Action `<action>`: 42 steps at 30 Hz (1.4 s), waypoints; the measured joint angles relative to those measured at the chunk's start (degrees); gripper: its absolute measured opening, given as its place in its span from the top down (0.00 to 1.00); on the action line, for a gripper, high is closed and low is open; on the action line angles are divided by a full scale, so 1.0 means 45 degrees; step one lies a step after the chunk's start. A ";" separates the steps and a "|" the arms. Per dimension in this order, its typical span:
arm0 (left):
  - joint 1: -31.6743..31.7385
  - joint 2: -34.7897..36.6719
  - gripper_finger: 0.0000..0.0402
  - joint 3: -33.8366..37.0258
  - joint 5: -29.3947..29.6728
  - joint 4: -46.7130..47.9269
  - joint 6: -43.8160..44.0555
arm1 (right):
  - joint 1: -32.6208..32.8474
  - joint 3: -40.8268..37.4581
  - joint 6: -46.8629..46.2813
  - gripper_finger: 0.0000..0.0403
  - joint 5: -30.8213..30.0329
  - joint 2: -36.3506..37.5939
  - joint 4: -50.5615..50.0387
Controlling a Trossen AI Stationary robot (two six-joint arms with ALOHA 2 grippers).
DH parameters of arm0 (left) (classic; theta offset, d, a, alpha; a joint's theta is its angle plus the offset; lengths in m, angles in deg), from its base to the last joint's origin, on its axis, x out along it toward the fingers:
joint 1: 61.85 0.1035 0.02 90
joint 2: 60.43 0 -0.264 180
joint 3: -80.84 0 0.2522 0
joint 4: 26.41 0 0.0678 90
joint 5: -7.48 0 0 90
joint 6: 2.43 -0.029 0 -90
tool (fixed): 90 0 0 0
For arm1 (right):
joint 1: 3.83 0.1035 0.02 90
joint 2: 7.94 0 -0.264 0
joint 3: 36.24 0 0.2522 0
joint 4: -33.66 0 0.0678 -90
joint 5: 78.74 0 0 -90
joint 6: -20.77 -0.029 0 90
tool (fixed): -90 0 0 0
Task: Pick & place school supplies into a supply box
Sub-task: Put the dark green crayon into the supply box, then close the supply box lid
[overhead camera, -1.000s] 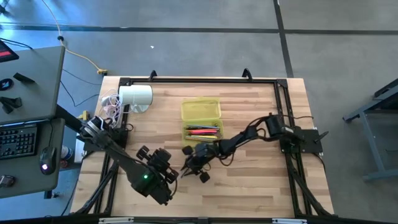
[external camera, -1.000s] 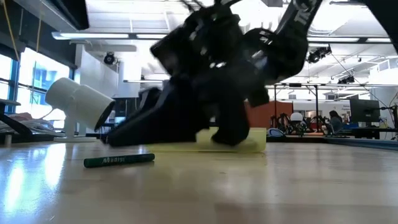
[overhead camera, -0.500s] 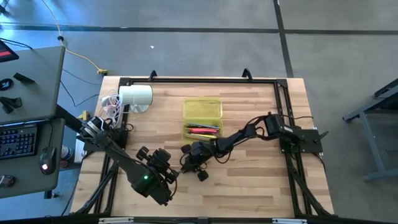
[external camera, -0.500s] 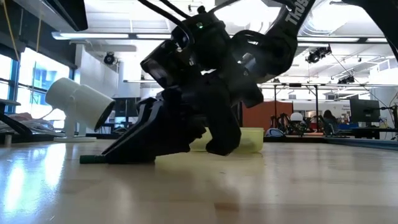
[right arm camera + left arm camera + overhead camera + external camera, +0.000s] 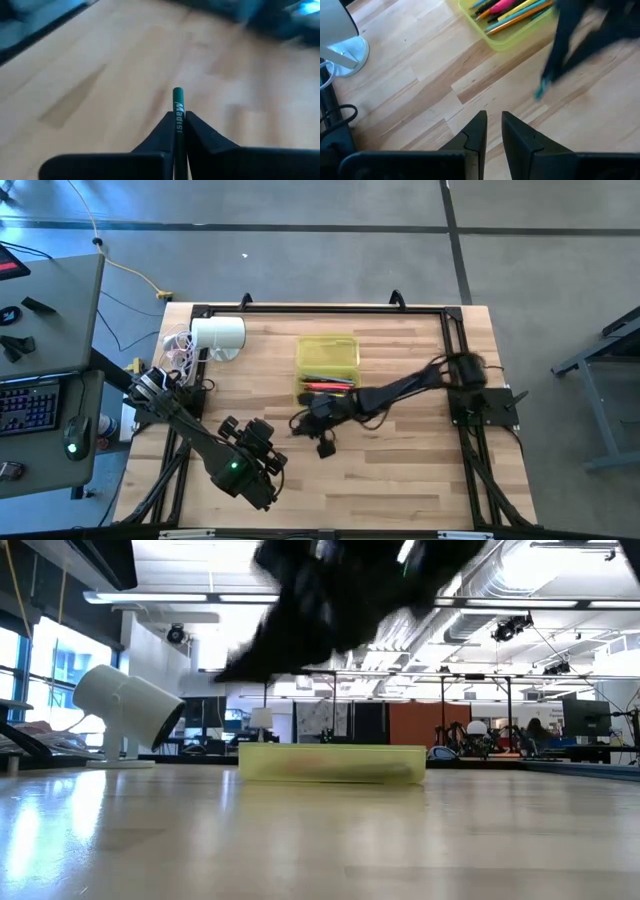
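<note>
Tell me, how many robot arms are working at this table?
2. The right arm reaches over the table's middle beside the yellow box, its claw pinching a green pencil. The left arm waits at the table's near left corner.

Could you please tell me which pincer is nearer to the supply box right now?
The right pincer, holding a green pencil, sits just off the supply box's near-left corner. The left pincer waits farther away, toward the table's front edge.

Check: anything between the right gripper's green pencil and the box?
Nothing visible. The right gripper is shut on the green pencil, lifted off the table beside the box; only bare wood lies between them.
</note>
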 joint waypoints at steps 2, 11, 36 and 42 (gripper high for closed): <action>0.0000 0.0000 0.77 0.0000 -0.0009 0.0000 0.0000 | 0.0024 0.0020 0.0461 0.95 -0.1407 0.1093 -0.1335; 0.0000 0.0000 0.77 -0.0005 0.0001 -0.0015 0.0020 | -0.1057 -0.0987 0.0502 0.98 -0.4961 0.3815 -0.5250; 0.0010 -0.0113 0.77 -0.0019 0.0378 -0.0998 -0.0160 | -0.2732 -0.5458 0.0668 0.65 -0.7919 0.4018 0.0676; 0.0507 -0.0402 0.78 0.0000 0.1306 -0.1990 -0.0449 | -0.4691 -0.5458 0.0648 0.66 -0.7353 0.4917 0.0165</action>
